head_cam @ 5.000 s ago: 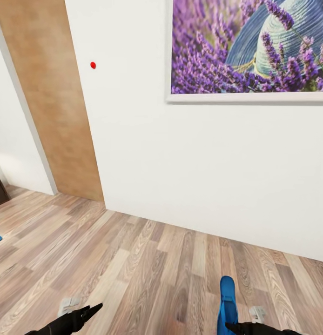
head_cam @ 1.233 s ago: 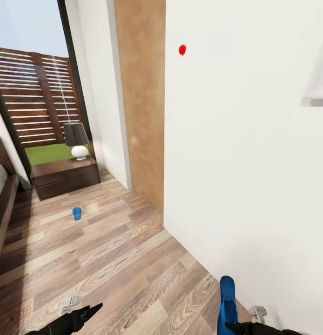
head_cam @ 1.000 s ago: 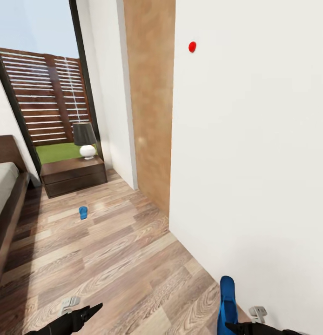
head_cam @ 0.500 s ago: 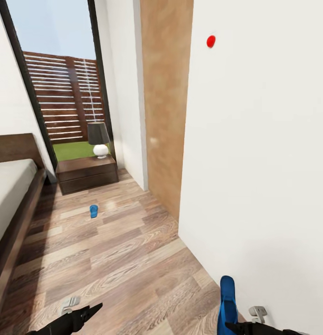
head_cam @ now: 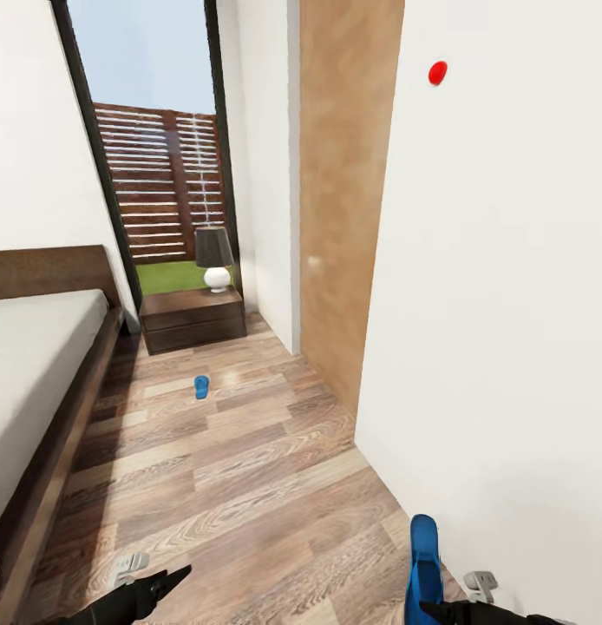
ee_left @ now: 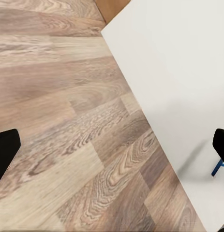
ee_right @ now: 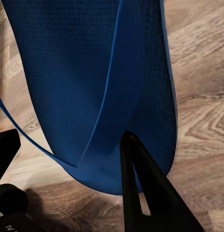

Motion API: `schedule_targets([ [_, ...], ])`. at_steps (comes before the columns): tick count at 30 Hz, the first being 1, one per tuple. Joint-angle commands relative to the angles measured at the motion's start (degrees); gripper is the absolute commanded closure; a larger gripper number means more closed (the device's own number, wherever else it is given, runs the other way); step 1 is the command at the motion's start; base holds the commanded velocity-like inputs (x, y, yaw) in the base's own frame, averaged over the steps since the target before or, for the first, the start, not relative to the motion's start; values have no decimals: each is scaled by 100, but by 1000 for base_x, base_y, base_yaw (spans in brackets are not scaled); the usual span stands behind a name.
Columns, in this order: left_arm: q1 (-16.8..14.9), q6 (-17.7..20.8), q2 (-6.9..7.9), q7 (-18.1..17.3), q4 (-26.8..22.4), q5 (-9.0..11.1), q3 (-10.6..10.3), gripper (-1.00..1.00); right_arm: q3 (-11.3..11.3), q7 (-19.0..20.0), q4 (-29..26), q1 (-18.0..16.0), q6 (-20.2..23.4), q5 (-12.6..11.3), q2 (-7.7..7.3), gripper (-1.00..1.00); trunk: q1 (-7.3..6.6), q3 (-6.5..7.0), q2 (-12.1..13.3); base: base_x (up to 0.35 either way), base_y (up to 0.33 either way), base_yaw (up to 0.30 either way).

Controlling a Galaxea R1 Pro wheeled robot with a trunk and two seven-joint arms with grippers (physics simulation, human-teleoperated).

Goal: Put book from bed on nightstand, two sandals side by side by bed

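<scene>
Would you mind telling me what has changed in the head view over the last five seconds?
The view has swung from the wall with the lavender picture toward the bedroom, so the bed, nightstand, lamp and the sandal on the floor have come into sight; that is the camera turning, not those things moving. Unchanged: the right hand still holds the other sandal, and the left hand stays empty.

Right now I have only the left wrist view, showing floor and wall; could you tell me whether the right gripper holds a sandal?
Observer: Yes, the right gripper is shut on the held sandal, which is blue.
Operator: Thank you. Where is the other one?
Observer: The second sandal lies on the floor ahead, between the bed and the wall, short of the nightstand.
Operator: What stands on that nightstand?
Observer: A lamp with a dark shade.
</scene>
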Motion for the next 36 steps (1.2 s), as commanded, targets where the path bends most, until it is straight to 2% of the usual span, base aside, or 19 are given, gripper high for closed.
schedule_targets([
  [1, -5, 58, -1, -17, 2, 30, 5, -100, -50, 41, -2, 0, 4, 47, -2, 100, -1, -6, -2, 0, 0, 217],
  [11, -3, 58, -1, -16, 1, 30, -4, -100, -50, 41, -4, -1, 1, 47, -2, 100, -1, -6, -2, 9, -6, 217],
  [17, -1, 58, -1, -16, 2, 30, -4, -100, -50, 41, -3, -1, -2, 50, -2, 100, -1, -6, -2, 178, -109, 198],
  [27, -4, 58, -1, -16, 2, 30, 3, -100, -50, 41, -2, -2, 1, 52, -2, 100, -1, -6, -2, 288, -139, 23],
  [36, -3, 58, -1, -16, 2, 34, 5, -100, -50, 41, -2, -2, 1, 55, -2, 100, -1, -6, -2, 210, -14, 27],
])
